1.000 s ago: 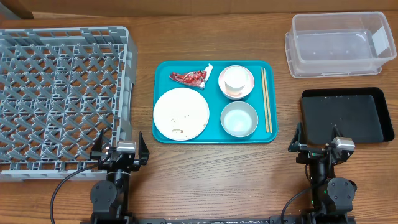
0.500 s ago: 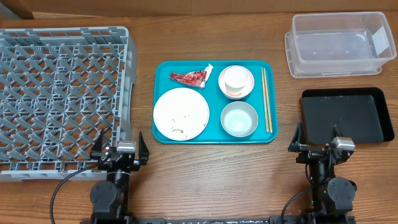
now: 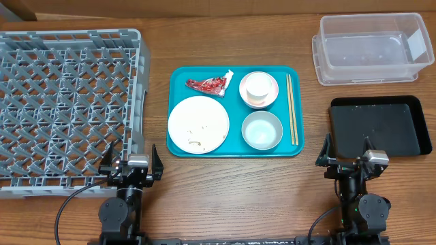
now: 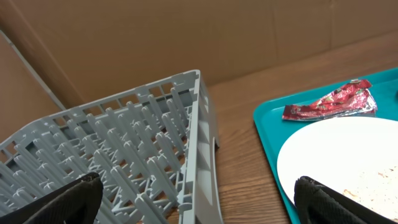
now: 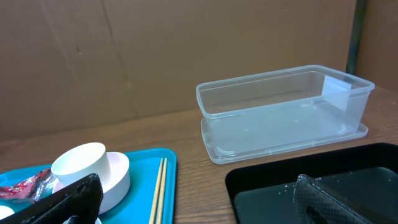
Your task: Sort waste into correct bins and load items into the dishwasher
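Beside grey rack [image 3: 68, 102], laden teal tray [image 3: 235, 147]

this looks like a robot test bench in a lab, not a real kitchen. a bare wooden table [image 3: 225, 190] is backed on the far side by plain brown cardboard [image 4: 186, 31]. a left arm [image 3: 119, 214] and a right arm [image 3: 361, 207] are mounted at the near edge. a grey dish rack [image 3: 61, 102] on the left, a teal tray [image 3: 234, 146] of used dishes in the middle, and a clear tub [image 3: 368, 79] and black tray [image 3: 378, 129] on the right are laid out like staged props.
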